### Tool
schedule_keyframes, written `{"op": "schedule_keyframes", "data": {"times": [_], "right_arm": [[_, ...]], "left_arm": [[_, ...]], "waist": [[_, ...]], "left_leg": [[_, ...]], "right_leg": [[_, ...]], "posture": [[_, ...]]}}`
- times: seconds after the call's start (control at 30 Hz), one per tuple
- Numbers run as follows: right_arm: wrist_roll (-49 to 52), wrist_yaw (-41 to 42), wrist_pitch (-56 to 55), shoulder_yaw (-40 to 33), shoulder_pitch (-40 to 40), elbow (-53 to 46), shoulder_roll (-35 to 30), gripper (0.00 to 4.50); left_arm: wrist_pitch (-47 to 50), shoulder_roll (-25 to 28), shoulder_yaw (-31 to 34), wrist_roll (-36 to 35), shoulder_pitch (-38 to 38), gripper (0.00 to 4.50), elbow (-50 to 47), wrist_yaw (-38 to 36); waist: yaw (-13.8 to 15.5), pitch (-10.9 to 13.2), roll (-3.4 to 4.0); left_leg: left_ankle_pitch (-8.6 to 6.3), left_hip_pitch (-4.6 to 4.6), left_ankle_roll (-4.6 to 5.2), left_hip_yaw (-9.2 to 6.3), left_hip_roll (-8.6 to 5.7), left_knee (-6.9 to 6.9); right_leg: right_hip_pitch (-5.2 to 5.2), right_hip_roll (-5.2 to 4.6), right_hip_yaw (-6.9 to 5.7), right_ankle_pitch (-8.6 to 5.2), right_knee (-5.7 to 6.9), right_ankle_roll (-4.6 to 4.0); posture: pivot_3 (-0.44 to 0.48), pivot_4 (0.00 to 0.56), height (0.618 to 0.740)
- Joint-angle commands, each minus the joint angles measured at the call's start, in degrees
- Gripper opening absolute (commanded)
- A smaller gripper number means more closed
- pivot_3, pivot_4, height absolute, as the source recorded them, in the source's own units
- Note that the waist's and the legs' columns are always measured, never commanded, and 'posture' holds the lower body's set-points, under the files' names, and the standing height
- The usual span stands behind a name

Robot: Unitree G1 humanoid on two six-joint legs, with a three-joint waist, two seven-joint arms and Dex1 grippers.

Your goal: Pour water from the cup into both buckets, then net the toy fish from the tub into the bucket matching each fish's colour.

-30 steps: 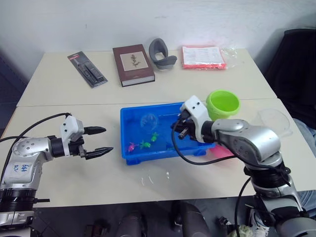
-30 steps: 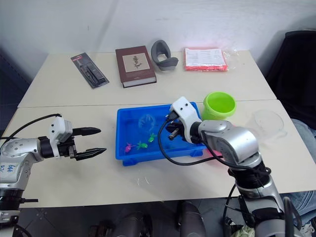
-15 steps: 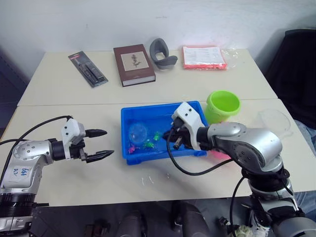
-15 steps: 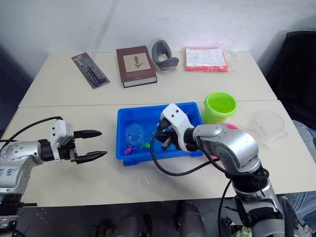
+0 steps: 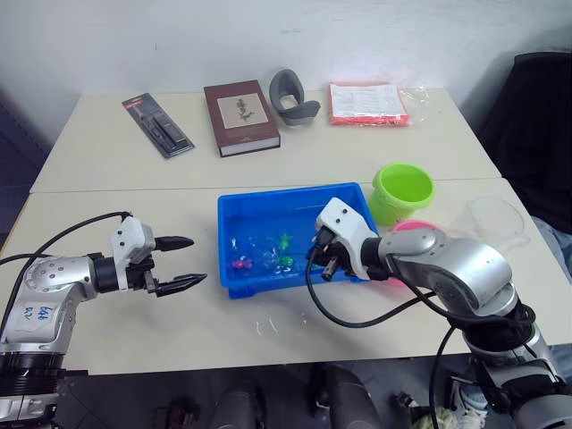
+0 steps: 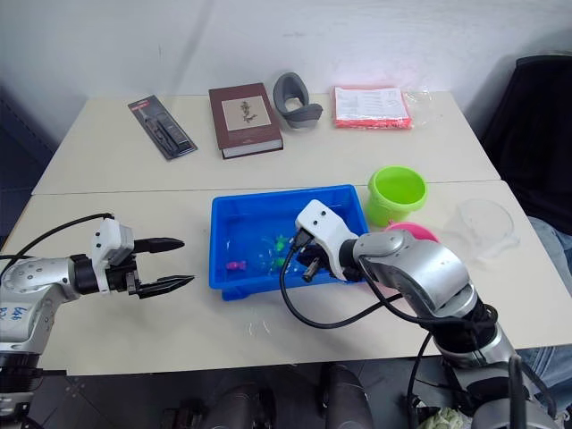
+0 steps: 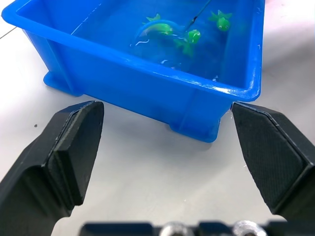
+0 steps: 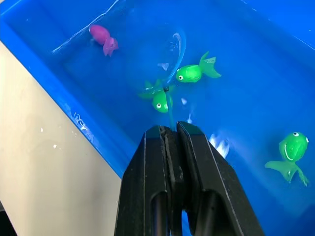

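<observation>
Shallow bright blue plastic tub (image 5: 268,207) holding green toy fish (image 8: 196,72), one pink fish (image 8: 102,38); my right gripper (image 8: 169,132) clamps the thin-handled blue-rimmed net (image 8: 174,54) among them; left gripper (image 5: 183,262) spread wide over bare tabletop (image 5: 107,214).

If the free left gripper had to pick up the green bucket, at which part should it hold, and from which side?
Probably the rim. The green bucket stands upright with its mouth open upward, so the left gripper, whose fingers are open, could come from above and pinch the wall, one finger inside, one outside. The side away from the blue tub looks freer.
</observation>
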Motion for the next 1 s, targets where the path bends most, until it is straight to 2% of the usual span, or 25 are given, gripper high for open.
{"op": "schedule_keyframes", "data": {"times": [0.03,0.2,0.37,0.6,0.73,0.83,1.0], "right_arm": [[0.11,1.58,-1.37,1.17,-1.33,-1.33,0.39,0.0],[1.7,2.86,-0.78,0.19,-2.36,1.83,4.22,0.0],[5.53,2.71,1.54,-7.62,-0.94,4.42,10.22,0.0],[11.33,4.59,6.66,-16.39,1.4,0.84,8.63,0.0],[14.62,5.18,8.29,-22.16,4.92,-2.93,6.27,0.0],[17.37,6.45,7.03,-27.1,9.33,-6.48,3.55,0.0],[20.29,10.47,-0.14,-37.34,23.86,-13.04,-2.91,0.0]], "left_arm": [[-0.16,0.61,1.81,-1.23,0.12,4.44,-1.85,0.04],[-0.2,0.55,1.8,-1.22,0.14,4.44,-1.78,0.06],[-0.3,0.44,1.91,-1.25,0.26,4.44,-1.78,0.28],[-0.37,-0.38,1.74,-2.2,-0.15,4.44,-2.44,0.52],[3.61,-1.12,1.19,-6.09,-1.47,4.44,-6.59,0.35],[4.99,-2.58,0.56,-7.68,-3.96,4.44,-7.87,1.16],[6.43,-4.38,-1.55,-8.61,-6.98,4.44,-9.01,0.41]], "waist": [[0.0,0.0,0.0],[-0.01,0.0,0.0],[-0.01,-0.01,-0.01],[0.04,-0.01,-0.01],[0.02,-0.01,-0.01],[0.7,-0.01,-0.02],[1.65,-0.03,-0.05]], "left_leg": [[0.0,0.0,0.0,0.0,0.0,0.0],[0.0,0.0,0.0,0.0,0.01,0.0],[0.0,0.0,0.0,0.0,0.01,0.0],[0.0,-0.01,0.0,-0.01,0.0,0.0],[0.0,-0.01,0.0,-0.03,0.02,0.0],[0.01,-0.07,0.02,-0.14,-0.04,0.02],[0.01,-0.04,0.02,-0.12,-0.07,0.02]], "right_leg": [[0.0,0.0,0.0,0.0,0.0,0.0],[0.0,0.01,-0.01,0.0,0.0,0.0],[0.0,0.01,-0.06,0.0,0.0,0.0],[0.0,0.0,-0.03,0.0,0.0,0.0],[0.0,-0.01,0.06,0.0,0.0,0.0],[0.02,-0.05,0.06,0.0,-0.01,0.0],[0.07,-0.01,0.06,0.02,-0.06,0.04]], "posture": [[0.0,0.15,0.74],[0.0,0.15,0.74],[0.0,0.15,0.74],[0.0,0.15,0.74],[0.0,0.15,0.74],[0.0,0.15,0.74],[0.0,0.15,0.74]]}}
